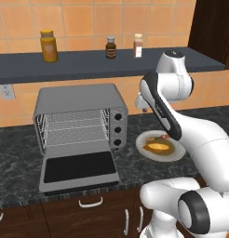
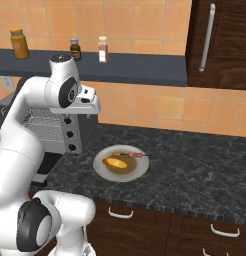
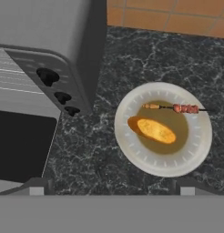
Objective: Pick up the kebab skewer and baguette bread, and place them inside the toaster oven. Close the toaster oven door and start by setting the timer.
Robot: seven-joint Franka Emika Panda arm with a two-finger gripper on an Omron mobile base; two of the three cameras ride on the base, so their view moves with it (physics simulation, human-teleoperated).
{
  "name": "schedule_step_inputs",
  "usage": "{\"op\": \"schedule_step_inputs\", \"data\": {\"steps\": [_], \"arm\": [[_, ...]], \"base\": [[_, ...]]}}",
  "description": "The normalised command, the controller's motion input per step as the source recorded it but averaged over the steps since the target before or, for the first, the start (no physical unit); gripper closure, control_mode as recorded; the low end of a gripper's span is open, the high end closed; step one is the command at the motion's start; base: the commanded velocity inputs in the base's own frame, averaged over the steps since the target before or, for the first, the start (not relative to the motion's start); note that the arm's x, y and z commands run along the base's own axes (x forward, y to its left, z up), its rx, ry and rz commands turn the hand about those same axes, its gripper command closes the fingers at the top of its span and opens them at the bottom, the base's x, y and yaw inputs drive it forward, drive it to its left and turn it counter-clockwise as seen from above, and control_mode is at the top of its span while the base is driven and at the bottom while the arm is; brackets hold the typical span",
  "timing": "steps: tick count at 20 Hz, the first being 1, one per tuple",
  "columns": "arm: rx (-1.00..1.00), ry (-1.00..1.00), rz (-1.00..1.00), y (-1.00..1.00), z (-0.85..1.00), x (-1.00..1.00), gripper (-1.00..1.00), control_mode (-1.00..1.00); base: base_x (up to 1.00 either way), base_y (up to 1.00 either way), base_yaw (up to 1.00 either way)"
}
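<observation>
The grey toaster oven stands on the dark counter, wire racks bare. Its door lies dropped open, and three black knobs run down its right side. To its right sits a white plate. On it lie the golden baguette bread and, on the wall side, the thin kebab skewer. Both show from the right too: baguette, skewer. My gripper hovers high above the counter between oven and plate, open and holding nothing.
A wall shelf above the oven carries an orange jar, a dark bottle and a spice bottle. A dark tall cabinet hangs at the right. Bare marbled counter stretches right of the plate.
</observation>
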Motion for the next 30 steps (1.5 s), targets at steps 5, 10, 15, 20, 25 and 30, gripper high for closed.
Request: {"op": "schedule_step_inputs", "data": {"steps": [5, 10, 15, 20, 25, 30], "arm": [[0.0, 0.0, 0.0, 0.0, 0.0, 0.0, -1.0, -1.0], [0.0, 0.0, 0.0, 0.0, 0.0, 0.0, -1.0, -1.0], [0.0, -0.09, 0.01, 0.03, 0.0, -0.27, -1.0, -1.0], [-0.01, -0.16, -0.01, 0.49, -0.13, -0.17, -1.0, -1.0], [-0.02, -0.07, -0.04, 0.9, -0.22, 0.0, -1.0, -1.0], [0.0, 0.0, -0.19, 1.0, -0.16, 0.0, -1.0, -1.0]], "base": [[0.0, 0.0, 0.0], [0.0, 0.0, 0.0], [0.0, 0.0, 0.0], [0.0, 0.0, 0.0], [0.0, 0.0, 0.0], [0.0, 0.0, 0.0]]}}
